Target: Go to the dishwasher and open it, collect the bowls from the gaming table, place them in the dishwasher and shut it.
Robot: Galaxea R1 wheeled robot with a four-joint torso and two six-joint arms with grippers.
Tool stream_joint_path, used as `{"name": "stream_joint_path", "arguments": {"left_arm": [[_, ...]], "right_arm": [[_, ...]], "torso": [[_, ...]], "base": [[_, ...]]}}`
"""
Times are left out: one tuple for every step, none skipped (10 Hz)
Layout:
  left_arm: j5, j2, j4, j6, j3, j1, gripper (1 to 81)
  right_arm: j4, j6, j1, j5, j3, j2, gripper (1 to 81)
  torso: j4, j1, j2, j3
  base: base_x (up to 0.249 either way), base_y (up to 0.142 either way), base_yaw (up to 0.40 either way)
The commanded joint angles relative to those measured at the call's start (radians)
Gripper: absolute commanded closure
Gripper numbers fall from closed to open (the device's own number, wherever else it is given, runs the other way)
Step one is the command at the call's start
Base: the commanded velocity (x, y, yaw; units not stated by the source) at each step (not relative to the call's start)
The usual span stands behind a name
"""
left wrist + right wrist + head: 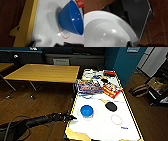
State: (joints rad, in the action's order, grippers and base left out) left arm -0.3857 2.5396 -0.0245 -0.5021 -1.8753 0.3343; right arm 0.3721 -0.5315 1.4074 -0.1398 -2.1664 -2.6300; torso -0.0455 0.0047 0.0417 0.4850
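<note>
Step now: the robot is at the table [130, 119] to get the bowls. I think this is the collecting step.
Blue bowl [86, 111]: it sits on the white top, near the left edge, upright. In the left wrist view the blue bowl [71, 17] looks big and close, next to a red ring drawn on the top.
Dark bowl [111, 106]: it is a round dark thing, further right on the table. It is too blurry to be sure it is a bowl.
Left claw [70, 117]: it is at the table's left edge, just beside the blue bowl and not touching it. I cannot tell if it is apart or together.
Right claw: a white bowl [107, 32] shows big and close in the right wrist view, over a brown wood floor [161, 22]. I cannot tell if the claw grips it.
Other things: boxes and cards [100, 87] lie at the far end of the table. A yellow table [45, 72] stands to the left.
Next move, my guess: the left claw needs to go a little more to the right and take the blue bowl by its rim.
Dishwasher: I do not see it here.
</note>
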Motion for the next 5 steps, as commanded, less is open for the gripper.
{"name": "stream_joint_path", "arguments": {"left_arm": [[-0.030, -0.048, -0.044, -0.007, 0.008, -0.157, 1.0], [-0.031, -0.051, -0.049, -0.007, 0.011, -0.166, 1.0], [-0.031, -0.047, -0.051, -0.007, 0.013, -0.175, 1.0], [-0.035, -0.035, -0.051, -0.007, 0.012, -0.182, 1.0], [-0.035, -0.013, -0.051, -0.009, 0.007, -0.189, 1.0]], "right_arm": [[0.022, 0.002, -0.011, 0.055, 0.024, 0.023, 81.1], [0.022, 0.002, -0.015, 0.062, 0.028, 0.022, 81.1], [0.022, 0.002, -0.018, 0.063, 0.033, 0.022, 81.1], [0.022, 0.002, -0.017, 0.068, 0.033, 0.022, 81.1], [0.022, 0.002, -0.018, 0.069, 0.033, 0.023, 81.1]], "torso": [[0.000, 0.000, 0.000, 0.000], [0.000, 0.000, 0.000, 0.000], [0.000, 0.000, 0.000, 0.000], [0.000, 0.000, 0.000, 0.001], [0.000, 0.000, 0.000, 0.001]], "base": [[0.000, 0.000, 0.000], [0.000, 0.000, 0.000], [0.000, 0.000, 0.000], [0.000, 0.000, 0.000], [0.000, 0.000, 0.000]]}}
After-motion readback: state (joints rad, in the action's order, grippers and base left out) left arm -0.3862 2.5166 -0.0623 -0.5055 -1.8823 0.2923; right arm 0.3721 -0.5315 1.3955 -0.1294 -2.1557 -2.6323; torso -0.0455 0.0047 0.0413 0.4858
